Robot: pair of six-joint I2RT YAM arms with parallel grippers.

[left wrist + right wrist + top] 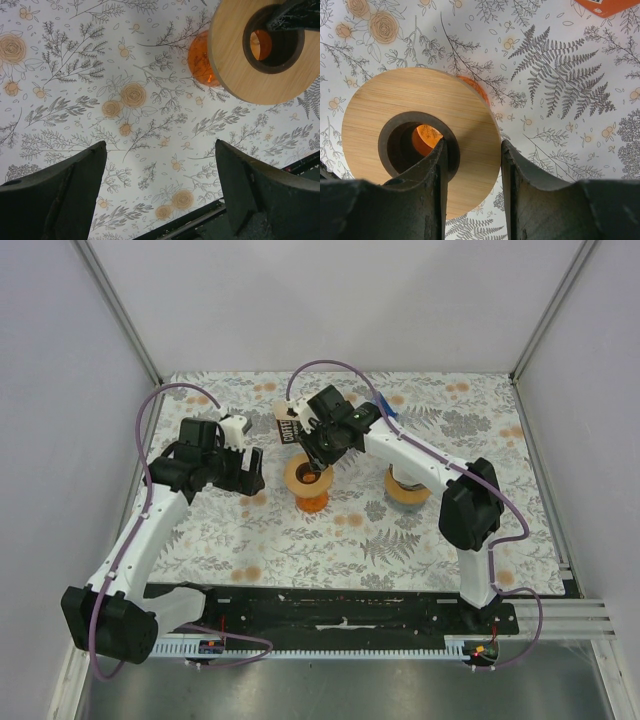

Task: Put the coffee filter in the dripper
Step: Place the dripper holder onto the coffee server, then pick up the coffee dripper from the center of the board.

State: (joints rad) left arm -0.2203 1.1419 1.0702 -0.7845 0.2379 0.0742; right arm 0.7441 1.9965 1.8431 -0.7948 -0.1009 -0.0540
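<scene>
filter's not in yet
right claw (472, 150) pinches the wooden ring (420, 95) on the dripper (200, 62); left claw (160, 145) hangs wide, empty.

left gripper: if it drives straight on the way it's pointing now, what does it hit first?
Most likely the bare tablecloth: the open left gripper frames only floral cloth ahead. The dripper sits up and to the right of that line, though depth is hard to judge from the wrist view.
</scene>
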